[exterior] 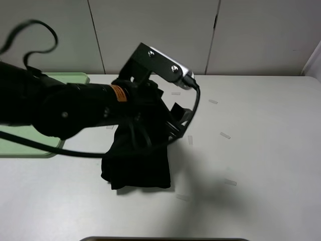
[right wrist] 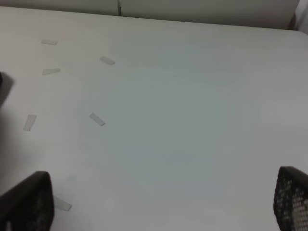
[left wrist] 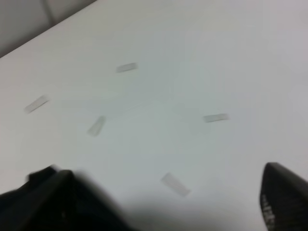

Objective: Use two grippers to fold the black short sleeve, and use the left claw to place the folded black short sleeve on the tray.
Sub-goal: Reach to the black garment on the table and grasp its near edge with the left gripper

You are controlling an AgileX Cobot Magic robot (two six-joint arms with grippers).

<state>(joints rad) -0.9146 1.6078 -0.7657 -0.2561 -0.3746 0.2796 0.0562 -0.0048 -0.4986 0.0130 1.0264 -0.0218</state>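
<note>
The black shirt [exterior: 138, 168] lies bunched on the white table [exterior: 261, 150], near the green tray [exterior: 25, 148] but not on it. The left gripper [exterior: 178, 123] hangs over the shirt's far edge, its fingers spread with only bare table between them. The right gripper [right wrist: 163, 197] stands wide open and holds nothing.

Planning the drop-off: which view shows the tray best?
Exterior high, the only one showing it: the pale green tray lies at the far left, mostly hidden behind the left arm. Both wrist views show just white table and tape marks, no tray.
</note>
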